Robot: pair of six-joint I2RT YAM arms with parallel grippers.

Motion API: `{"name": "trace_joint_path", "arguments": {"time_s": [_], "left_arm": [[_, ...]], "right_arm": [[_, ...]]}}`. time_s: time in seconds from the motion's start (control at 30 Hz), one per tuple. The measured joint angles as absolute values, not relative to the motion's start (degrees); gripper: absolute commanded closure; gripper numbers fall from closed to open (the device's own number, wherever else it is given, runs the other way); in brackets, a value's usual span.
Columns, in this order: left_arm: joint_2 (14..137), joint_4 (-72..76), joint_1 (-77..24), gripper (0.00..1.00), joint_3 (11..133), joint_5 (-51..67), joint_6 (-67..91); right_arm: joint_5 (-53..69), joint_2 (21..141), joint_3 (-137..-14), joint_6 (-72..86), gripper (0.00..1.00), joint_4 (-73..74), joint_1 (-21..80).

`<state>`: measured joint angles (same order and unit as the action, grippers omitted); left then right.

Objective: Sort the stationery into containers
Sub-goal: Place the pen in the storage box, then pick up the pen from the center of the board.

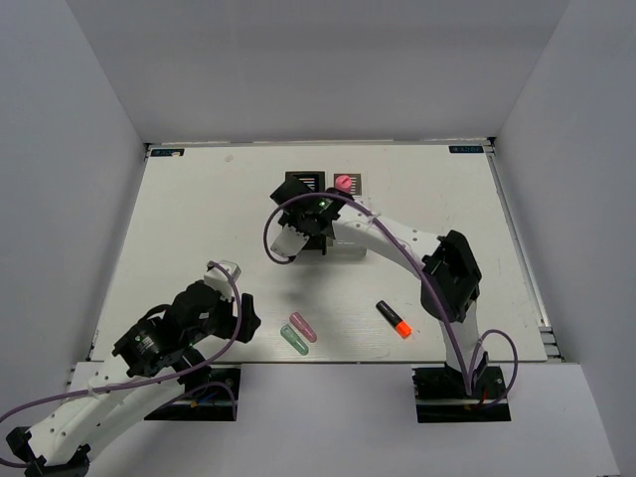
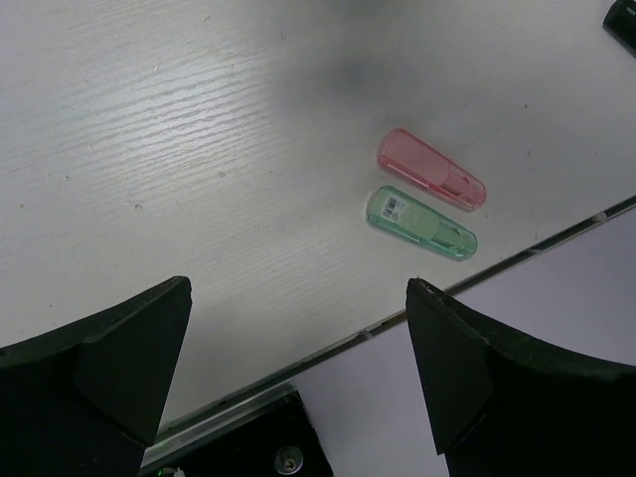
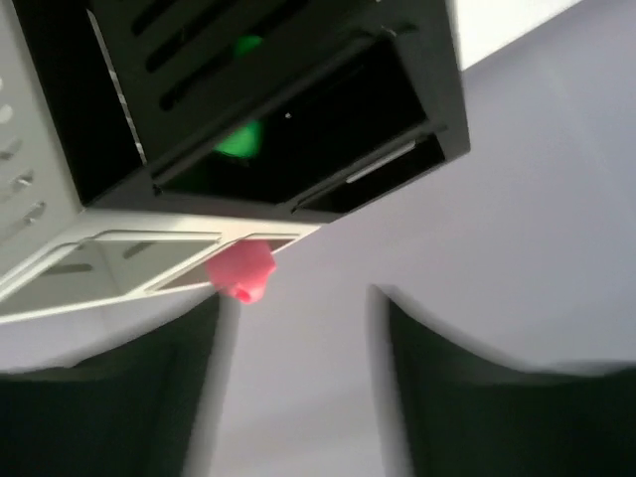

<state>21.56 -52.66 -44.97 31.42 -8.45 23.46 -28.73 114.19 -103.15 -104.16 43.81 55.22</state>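
— Where the right arm stretches toward the middle of the far edge of the white wood-grain worktop [image 1: 199,219], what is its pincer doing?

— On that arm the right gripper [image 3: 293,333] has its two dark fingers spread, with nothing between them. It hangs close by two slotted square boxes that stand side by side: the black plastic box [image 3: 298,70] and the white-silver box [image 3: 40,199].

— Anything in them?

— A pink marker cap [image 1: 343,183] pokes up from the white-silver box. Inside the black one a green blur shows, and I cannot tell what it is.

— And the other side?

— There the left gripper [image 2: 298,298] is spread wide and empty, over the near edge toward the left corner. Nothing touches its black fingers [image 2: 109,368].

— What lies loose?

— Two translucent capsule-shaped pieces lie parallel and just beside each other by the near edge, a little left of the middle. The pink capsule [image 2: 431,170] is farther in. The green capsule [image 2: 421,224], which bears a small printed label, is nearer the edge. Both are near the left gripper but apart from it.

— Any marker out?

— One short black marker with an orange cap [image 1: 394,319] lies slanted by the near edge, right of the middle. It is well apart from both boxes and both grippers.
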Motion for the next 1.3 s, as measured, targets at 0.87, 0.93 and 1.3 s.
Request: {"name": "trace_joint_path", "arguments": {"time_s": [0.87,0.93,1.3], "left_arm": [[47.5,-42.3,-45.0,0.05,37.6,-3.7,28.6],[47.8,-41.9,-45.0,0.05,37.8,-3.4,28.7],[43.5,-42.1,-45.0,0.04,37.8,-3.3,28.8]], "right_arm": [[10.1,66.8,-51.4,-15.3,0.2,52.2,37.4],[11.3,66.5,-48.0,-12.7,0.2,48.2,36.5],[10.3,73.8,-40.1,-4.6,0.38,29.8,34.7]]}}
